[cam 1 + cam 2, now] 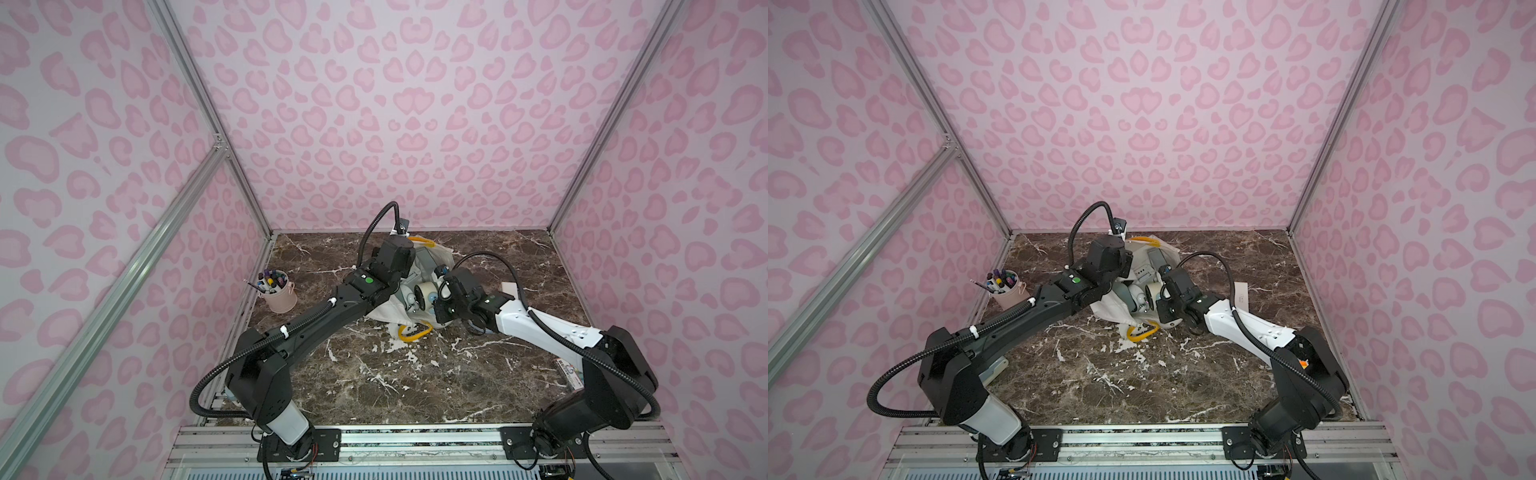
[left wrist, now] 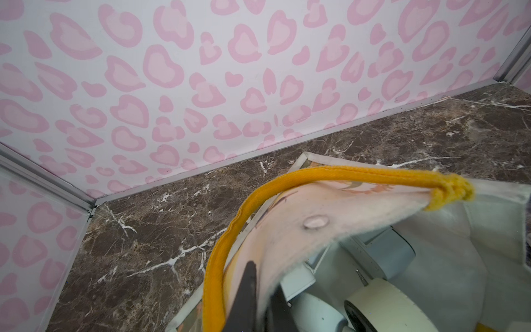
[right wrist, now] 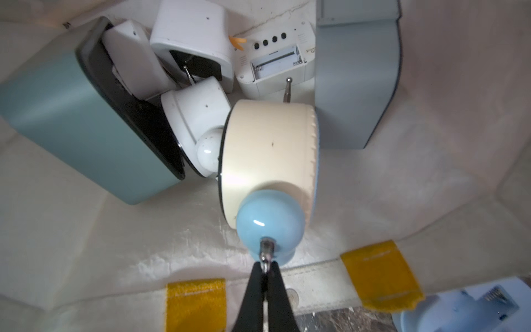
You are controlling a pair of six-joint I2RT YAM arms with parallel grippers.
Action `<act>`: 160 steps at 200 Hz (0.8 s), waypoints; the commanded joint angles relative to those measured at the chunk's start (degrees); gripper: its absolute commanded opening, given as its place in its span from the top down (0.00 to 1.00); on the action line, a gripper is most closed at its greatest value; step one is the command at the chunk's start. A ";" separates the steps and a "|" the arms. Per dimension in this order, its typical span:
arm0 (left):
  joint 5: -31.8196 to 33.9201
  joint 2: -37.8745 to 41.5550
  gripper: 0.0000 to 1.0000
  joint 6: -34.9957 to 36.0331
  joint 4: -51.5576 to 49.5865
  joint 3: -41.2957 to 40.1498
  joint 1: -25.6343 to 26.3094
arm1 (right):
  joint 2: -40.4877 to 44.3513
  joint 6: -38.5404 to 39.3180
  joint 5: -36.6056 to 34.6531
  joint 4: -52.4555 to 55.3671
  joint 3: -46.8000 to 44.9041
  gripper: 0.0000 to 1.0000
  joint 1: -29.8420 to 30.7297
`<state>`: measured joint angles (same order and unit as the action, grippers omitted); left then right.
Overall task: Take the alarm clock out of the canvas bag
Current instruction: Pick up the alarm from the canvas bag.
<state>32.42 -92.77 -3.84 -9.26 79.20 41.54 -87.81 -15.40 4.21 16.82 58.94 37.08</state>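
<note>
The canvas bag [image 1: 388, 313] [image 1: 1108, 309] lies open on the marble table between my two arms. My left gripper [image 2: 263, 284] is shut on the bag's upper rim cloth [image 2: 287, 218], next to a yellow handle [image 2: 344, 172], and holds the mouth up. Inside, a cream alarm clock [image 3: 270, 149] [image 1: 427, 293] with a pale blue bell [image 3: 270, 221] lies on its side. My right gripper [image 3: 265, 266] is shut on the small metal stud on top of that bell, just inside the rim. Several other clocks lie deeper in the bag.
A teal box clock [image 3: 86, 123], a white clock [image 3: 198, 37] and a grey box clock [image 3: 356, 72] crowd the bag behind the cream one. A pink pen bucket [image 1: 277, 293] stands at the left. A white card [image 1: 510, 289] lies at the right.
</note>
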 commanded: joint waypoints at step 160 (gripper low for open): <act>5.51 -0.92 0.97 -0.40 -0.22 0.97 -0.09 | 16.09 2.72 0.93 -0.32 -7.97 1.00 -0.31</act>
<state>35.86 -93.51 -3.99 -9.34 79.59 41.58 -73.43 -13.43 4.49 18.70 52.66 37.01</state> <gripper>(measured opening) 0.090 0.049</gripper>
